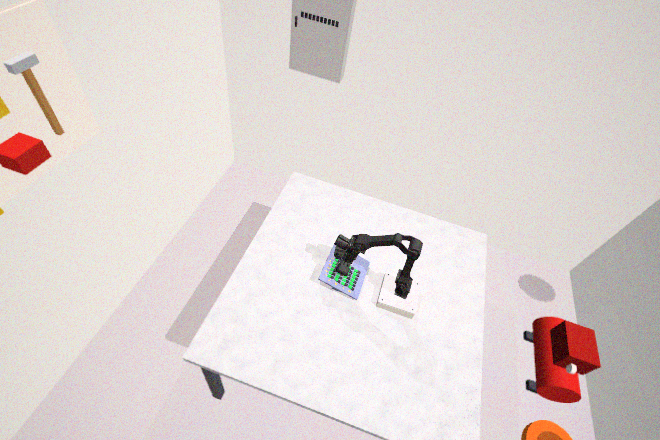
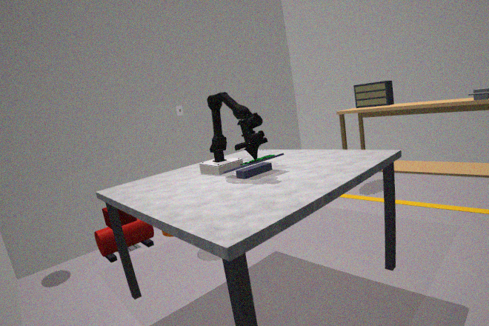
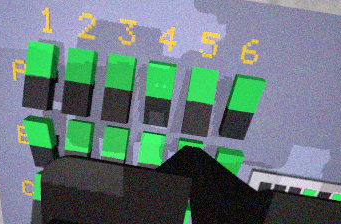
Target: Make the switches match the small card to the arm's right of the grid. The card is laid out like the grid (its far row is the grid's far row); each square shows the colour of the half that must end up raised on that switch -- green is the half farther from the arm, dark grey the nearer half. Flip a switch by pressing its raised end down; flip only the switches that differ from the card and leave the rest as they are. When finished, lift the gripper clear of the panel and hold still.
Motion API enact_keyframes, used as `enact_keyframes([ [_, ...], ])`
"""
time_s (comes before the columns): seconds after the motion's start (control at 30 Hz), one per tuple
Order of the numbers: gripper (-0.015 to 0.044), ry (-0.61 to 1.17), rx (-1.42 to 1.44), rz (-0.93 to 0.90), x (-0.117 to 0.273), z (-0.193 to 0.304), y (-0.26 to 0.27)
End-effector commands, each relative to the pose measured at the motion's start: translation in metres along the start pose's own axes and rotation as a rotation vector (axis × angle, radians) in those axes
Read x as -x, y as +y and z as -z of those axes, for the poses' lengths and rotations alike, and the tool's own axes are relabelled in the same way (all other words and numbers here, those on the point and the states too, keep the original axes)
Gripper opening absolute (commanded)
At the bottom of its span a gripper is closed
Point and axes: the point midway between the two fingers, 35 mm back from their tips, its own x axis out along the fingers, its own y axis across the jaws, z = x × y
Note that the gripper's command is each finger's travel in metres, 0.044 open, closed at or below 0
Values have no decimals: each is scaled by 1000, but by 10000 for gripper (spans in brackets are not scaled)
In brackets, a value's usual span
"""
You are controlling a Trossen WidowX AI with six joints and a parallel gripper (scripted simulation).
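The blue-grey switch panel (image 1: 364, 266) (image 2: 278, 155) (image 3: 301, 100) stands in front of the arm. In the wrist view, row A, with switch A1 (image 3: 40, 75) at left and A6 (image 3: 242, 106) at right, shows fully, each green on the far half and dark on the near half. Row B, from B1 (image 3: 40, 132) on, is partly hidden; most of the lower rows are behind the gripper. My gripper (image 2: 255, 158) (image 3: 190, 154) is shut and empty, its tip low at switch B5. Contact cannot be told. The card (image 3: 255, 175) shows only its far row: dark, dark, dark, green, dark, green.
The white arm base (image 1: 395, 306) (image 2: 214, 167) stands beside the panel on the marbled table (image 1: 289, 321) (image 2: 183, 207). A dark blue block (image 2: 254, 170) is under the tilted panel. The gripper's body hides much of the panel and card.
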Motion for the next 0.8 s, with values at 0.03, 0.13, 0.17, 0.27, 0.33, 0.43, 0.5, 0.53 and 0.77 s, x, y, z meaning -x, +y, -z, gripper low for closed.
enact_keyframes([
  [0.03,0,6,4,-4,-3,1,1],
  [0.13,0,-9,2,-2,32,0,0],
  [0.17,0,-14,3,-3,50,1,0],
  [0.27,0,-18,3,-4,64,3,0],
  [0.33,0,-18,3,-4,64,3,0],
  [0.43,0,-16,3,-5,64,7,9],
  [0.5,0,-12,2,-7,63,19,31],
  [0.53,0,-11,2,-8,63,26,43],
  [0.77,0,-12,1,-13,63,62,87],
])
